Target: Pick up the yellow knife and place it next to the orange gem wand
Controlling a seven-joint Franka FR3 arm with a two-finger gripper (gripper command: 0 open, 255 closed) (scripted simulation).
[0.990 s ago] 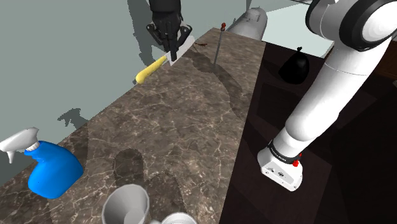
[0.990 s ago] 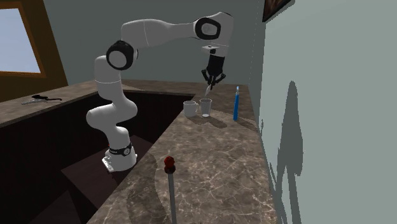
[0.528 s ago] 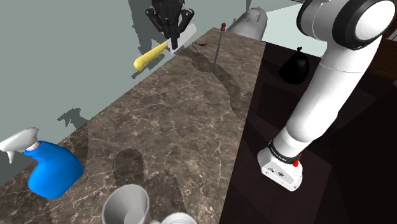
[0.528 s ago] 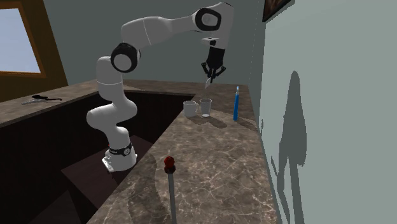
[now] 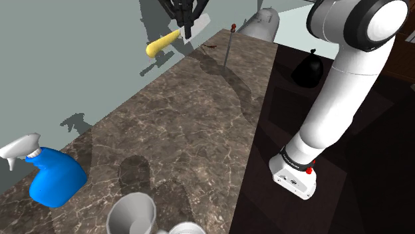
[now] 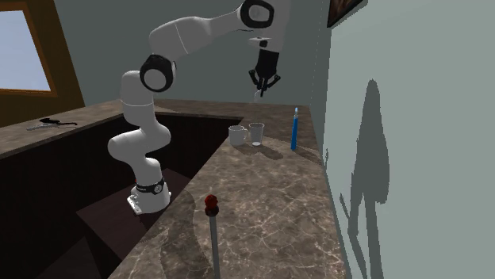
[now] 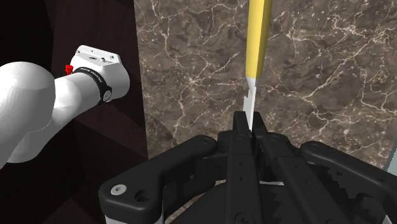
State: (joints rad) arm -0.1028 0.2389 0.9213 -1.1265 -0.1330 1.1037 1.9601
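Observation:
My gripper (image 5: 188, 26) is shut on the grey blade of the yellow-handled knife (image 5: 163, 46) and holds it well above the far part of the brown marble counter (image 5: 193, 126). In the wrist view the fingers (image 7: 238, 137) clasp the blade, and the yellow handle of the knife (image 7: 259, 32) points away from the hand. In the second exterior view the gripper (image 6: 262, 89) hangs high over the counter. The gem wand (image 5: 228, 46), a thin dark rod with a reddish gem on top, stands upright near the counter's far end, beyond the gripper. That wand (image 6: 212, 214) is close in the second exterior view.
A blue spray bottle (image 5: 53, 176) and a grey cup (image 5: 133, 213) stand at the counter's near end. Two cups (image 6: 246, 134) show past the arm. A black bag-like thing (image 5: 309, 70) lies on the dark floor, and the wall runs along the counter's left.
The gripper has risen with the knife and shifted toward the wand end of the counter. The wand, bottle and cups have stayed put.

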